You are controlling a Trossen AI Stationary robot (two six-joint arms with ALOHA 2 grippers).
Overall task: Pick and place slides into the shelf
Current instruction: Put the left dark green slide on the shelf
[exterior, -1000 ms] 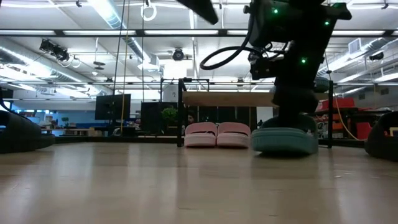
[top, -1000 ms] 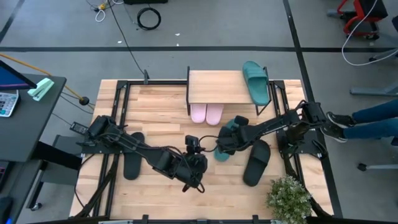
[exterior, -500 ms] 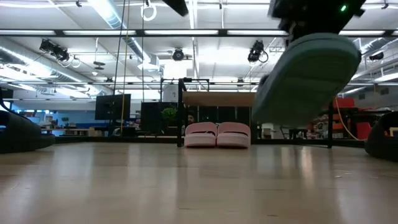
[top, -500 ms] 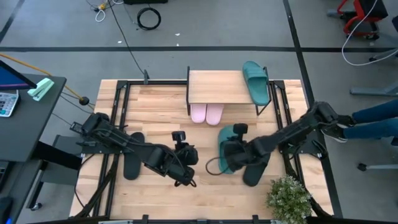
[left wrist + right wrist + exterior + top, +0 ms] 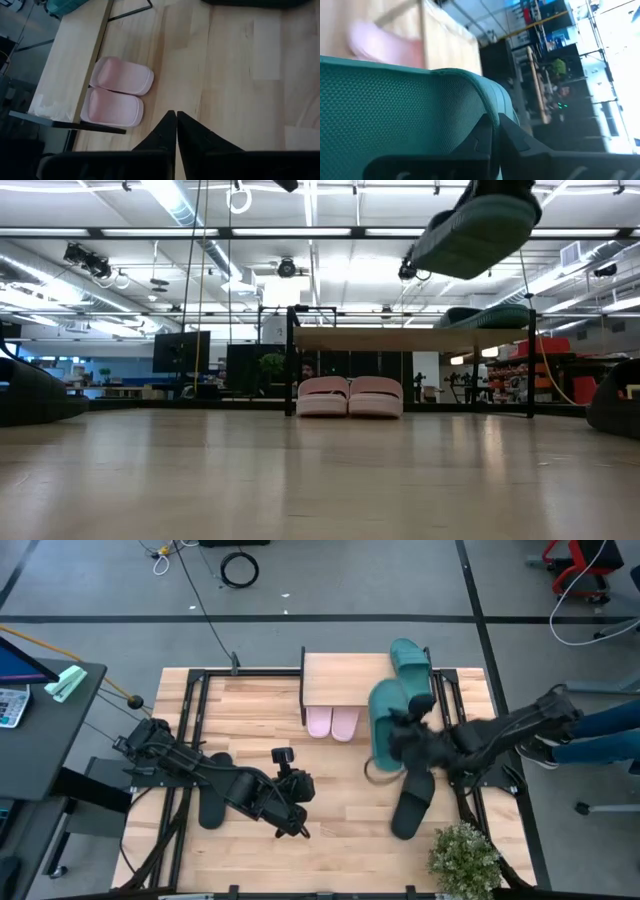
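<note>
Midway: we see two pale pink rubber slides shelved, one teal slide on the low wooden shelf at 1 o'clock; right hand clamps the second teal slide aloft, left hand pinched empty, two black slides remain on the surface

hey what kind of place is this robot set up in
Likely a robotics lab or workshop: long ceiling strip lights, a dark monitor behind the table, loose cables on the grey floor, and a person's legs beside the rig.

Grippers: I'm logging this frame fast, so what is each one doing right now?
Left gripper: shut, holding nothing, over the table.
Right gripper: shut on the teal slide, lifted in the air.
</note>
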